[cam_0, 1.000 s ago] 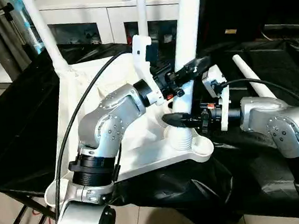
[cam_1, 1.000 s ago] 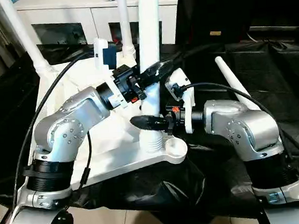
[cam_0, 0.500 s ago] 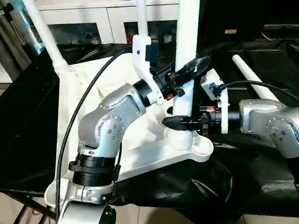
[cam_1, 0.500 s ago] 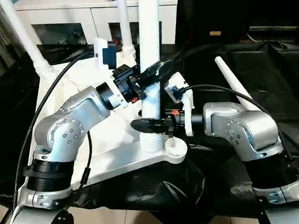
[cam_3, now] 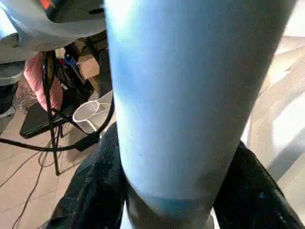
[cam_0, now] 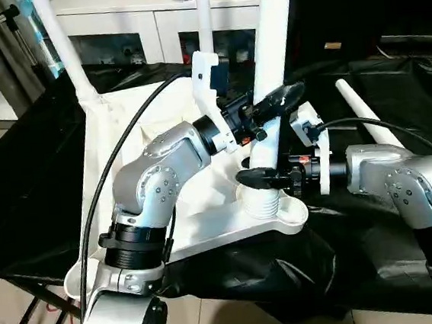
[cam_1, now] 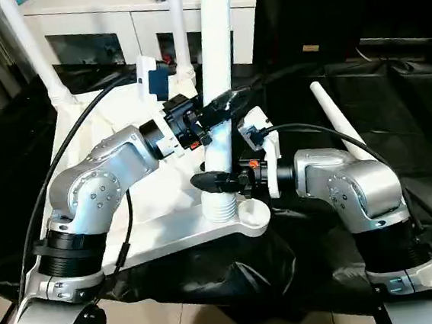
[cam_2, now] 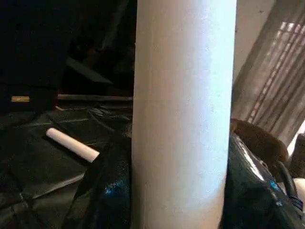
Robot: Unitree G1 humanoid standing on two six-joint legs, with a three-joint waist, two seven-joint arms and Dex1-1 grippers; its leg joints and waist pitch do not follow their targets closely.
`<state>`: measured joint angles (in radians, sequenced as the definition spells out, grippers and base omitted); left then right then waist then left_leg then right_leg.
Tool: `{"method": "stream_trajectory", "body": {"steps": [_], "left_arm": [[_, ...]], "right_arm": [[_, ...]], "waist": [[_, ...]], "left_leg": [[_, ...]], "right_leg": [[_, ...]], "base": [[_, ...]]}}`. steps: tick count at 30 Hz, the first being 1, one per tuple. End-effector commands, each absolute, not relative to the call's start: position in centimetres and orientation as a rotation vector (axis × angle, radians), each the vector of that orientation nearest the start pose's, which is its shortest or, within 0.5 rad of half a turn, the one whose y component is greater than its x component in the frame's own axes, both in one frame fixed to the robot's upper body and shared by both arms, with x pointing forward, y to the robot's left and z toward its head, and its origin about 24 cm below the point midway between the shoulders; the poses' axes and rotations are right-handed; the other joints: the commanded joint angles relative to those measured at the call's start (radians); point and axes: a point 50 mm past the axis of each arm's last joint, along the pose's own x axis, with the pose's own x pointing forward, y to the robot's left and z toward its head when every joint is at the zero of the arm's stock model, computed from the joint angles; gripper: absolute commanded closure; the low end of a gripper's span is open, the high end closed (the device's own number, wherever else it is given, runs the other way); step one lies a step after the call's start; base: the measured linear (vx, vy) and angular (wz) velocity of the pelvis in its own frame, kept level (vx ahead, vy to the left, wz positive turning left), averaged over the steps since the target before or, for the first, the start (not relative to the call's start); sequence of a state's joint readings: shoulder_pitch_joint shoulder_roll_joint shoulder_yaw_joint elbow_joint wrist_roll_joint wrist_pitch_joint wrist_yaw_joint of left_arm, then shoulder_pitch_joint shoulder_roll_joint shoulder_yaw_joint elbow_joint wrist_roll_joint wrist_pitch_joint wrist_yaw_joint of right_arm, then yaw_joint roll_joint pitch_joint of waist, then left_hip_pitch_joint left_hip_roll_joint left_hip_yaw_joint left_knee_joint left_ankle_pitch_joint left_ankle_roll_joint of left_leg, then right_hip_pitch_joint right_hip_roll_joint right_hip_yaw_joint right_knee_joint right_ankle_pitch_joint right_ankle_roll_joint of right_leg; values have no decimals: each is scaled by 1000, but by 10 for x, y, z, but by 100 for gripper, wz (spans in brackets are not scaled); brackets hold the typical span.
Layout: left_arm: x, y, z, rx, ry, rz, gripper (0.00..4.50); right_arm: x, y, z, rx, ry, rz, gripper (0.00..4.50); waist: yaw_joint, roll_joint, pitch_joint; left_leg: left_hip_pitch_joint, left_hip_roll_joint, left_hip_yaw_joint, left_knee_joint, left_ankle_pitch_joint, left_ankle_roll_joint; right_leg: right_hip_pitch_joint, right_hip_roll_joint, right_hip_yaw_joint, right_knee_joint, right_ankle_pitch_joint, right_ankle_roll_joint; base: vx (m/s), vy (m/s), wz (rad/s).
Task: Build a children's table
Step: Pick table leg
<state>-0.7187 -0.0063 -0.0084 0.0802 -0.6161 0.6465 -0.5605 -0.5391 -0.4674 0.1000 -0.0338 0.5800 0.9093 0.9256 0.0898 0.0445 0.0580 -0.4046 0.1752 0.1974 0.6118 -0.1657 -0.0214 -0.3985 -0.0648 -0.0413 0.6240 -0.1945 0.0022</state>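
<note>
Left gripper [cam_0: 270, 100]: black fingers clamped on either side of the upright white table leg [cam_0: 270, 57], partway up the tube. Right gripper [cam_0: 257, 176]: lower on the same leg, just above its ribbed base; the wrist view has a dark finger close on each side of the tube, pinching it. Leg: standing vertical in the near corner socket [cam_0: 270, 206] of the white tabletop [cam_0: 122, 140], which lies underside up on black sheeting [cam_0: 20, 196]. Two further legs: one upright at the far left corner [cam_0: 64, 50], one upright at the far corner behind the left arm [cam_0: 204, 18]. Fourth leg [cam_0: 364, 113]: loose, lying on the sheeting near the right forearm. Background: white cabinet [cam_0: 133, 20] with glass doors.
</note>
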Motion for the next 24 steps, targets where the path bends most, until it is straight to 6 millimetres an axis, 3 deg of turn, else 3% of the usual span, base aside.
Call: {"method": "stream_trajectory", "body": {"steps": [1, 5, 11, 14, 15, 17, 18, 22, 24], "left_arm": [[327, 46, 204, -469, -90, -1042, 196], [330, 51, 211, -492, -189, -981, 151], [332, 62, 226, -586, -353, -840, 151], [330, 63, 223, -588, -353, -835, 151], [329, 63, 222, -591, -352, -842, 151], [328, 65, 220, -575, -351, -852, 151], [327, 67, 216, -549, -344, -858, 151], [328, 83, 211, -577, -355, -820, 151], [329, 89, 202, -504, -314, -806, 151]], "right_arm": [[294, -130, 136, 150, 412, 1200, 261], [296, -129, 136, 164, 388, 1184, 261], [301, -126, 137, 202, 291, 1108, 261], [302, -124, 135, 229, 242, 1046, 261], [302, -124, 134, 231, 233, 1032, 261], [301, -125, 132, 234, 215, 999, 261], [302, -126, 131, 240, 197, 959, 261], [302, -132, 126, 238, 169, 876, 261], [301, -136, 125, 222, 156, 839, 261]], "waist": [[2, -22, -78], [3, -18, -78], [0, -21, -80], [0, -20, -79], [0, -8, -78], [-1, -11, -78], [0, -1, -79], [-7, -2, -78], [-7, 2, -78]], "left_leg": [[26, 46, -26, -55, -124, 33], [26, 48, -29, -56, -125, 35], [27, 50, -28, -56, -131, 34], [26, 49, -28, -57, -132, 33], [28, 48, -28, -58, -141, 27], [27, 49, -29, -60, -152, 17], [28, 48, -31, -60, -150, 13], [30, 47, -30, -64, -181, -3], [30, 46, -31, -64, -186, -6]], "right_leg": [[50, -70, 37, -79, -165, -213], [49, -71, 37, -80, -168, -208], [50, -73, 37, -79, -147, -217], [48, -72, 37, -79, -160, -208], [43, -70, 37, -83, -168, -203], [46, -70, 36, -81, -168, -198], [46, -70, 36, -80, -167, -197], [45, -67, 36, -83, -177, -188], [45, -67, 36, -84, -182, -183]], "base": [[0, 0, 0], [0, 0, 0], [0, 0, 0], [0, 0, 0], [0, 0, 0], [0, 0, 0], [0, 0, 0], [0, 0, 0], [0, 0, 0]]}}
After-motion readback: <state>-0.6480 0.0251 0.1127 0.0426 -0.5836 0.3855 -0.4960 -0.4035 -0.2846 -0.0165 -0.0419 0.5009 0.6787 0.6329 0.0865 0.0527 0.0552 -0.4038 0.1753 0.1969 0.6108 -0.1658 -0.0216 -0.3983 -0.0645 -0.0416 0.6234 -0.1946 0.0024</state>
